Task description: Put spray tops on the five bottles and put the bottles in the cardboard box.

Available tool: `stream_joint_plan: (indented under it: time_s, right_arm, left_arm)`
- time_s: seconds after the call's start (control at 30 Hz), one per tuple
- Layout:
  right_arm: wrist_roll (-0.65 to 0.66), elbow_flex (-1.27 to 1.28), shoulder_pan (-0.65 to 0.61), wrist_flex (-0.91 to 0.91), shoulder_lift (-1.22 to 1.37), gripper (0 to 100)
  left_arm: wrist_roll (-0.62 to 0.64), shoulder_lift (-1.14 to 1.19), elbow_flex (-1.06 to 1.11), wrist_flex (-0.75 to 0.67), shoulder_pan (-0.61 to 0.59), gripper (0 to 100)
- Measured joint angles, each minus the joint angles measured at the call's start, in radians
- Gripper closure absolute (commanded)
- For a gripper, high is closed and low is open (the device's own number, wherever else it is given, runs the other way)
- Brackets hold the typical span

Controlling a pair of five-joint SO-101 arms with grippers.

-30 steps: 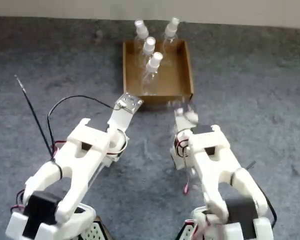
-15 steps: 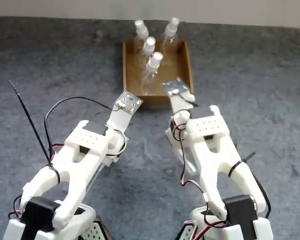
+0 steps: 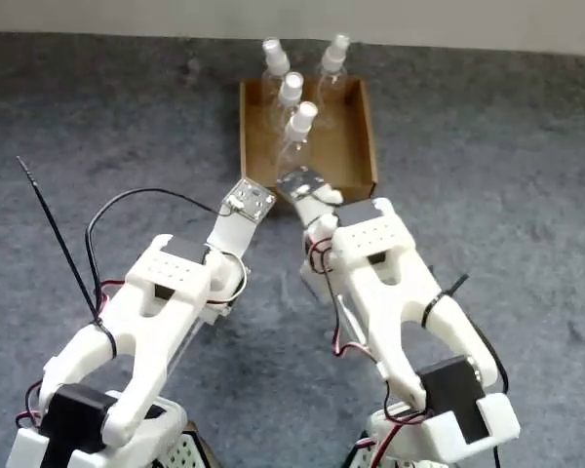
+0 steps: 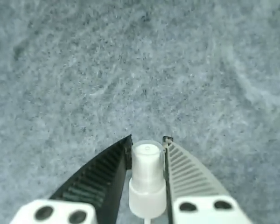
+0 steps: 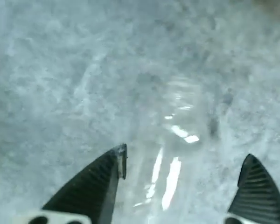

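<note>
High view: the cardboard box (image 3: 343,146) sits on the grey carpet (image 3: 507,195) at the far side, roughly centred. We count four bottles with white spray tops on, all upright. The near bottle (image 3: 298,127) and the middle bottle (image 3: 291,93) stand inside the box, one behind the other, in its left half. The far-left bottle (image 3: 271,60) and the far-right bottle (image 3: 333,54) are at the far wall, and we can't tell whether they stand inside it or just behind it. Both arms come in from the near edge. The left gripper (image 3: 249,203) is just off the box's near-left corner. The right gripper (image 3: 302,185) is at the near wall, left of its middle. The two grippers are just beside each other. The wrists hide the fingers from up here.

Left wrist view: the left gripper (image 4: 147,140) is clamped on a white spray top (image 4: 147,172). The top is upright between the two fingers, its cap about level with the fingertips, with carpet under it.

Right wrist view: the right gripper (image 5: 184,154) has its jaws spread wide. A clear bottle (image 5: 170,177) shows between them against the carpet, mostly as highlights with a faint outline. We can't tell whether either finger touches it, or whether it stands or lies.
</note>
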Motion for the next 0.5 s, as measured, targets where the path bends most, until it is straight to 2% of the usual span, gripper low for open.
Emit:
stream_joint_plan:
  time_s: [0.2, 0.5]
  right_arm:
    - [-0.002, -0.005, -0.026, 0.044, 0.0, 66.6]
    - [-0.002, -0.009, -0.026, -0.066, 0.121, 67.0]
  left_arm:
    - [-0.002, 0.0, 0.002, 0.0, -0.002, 100]
    - [0.002, 0.002, 0.003, 0.002, -0.002, 100]
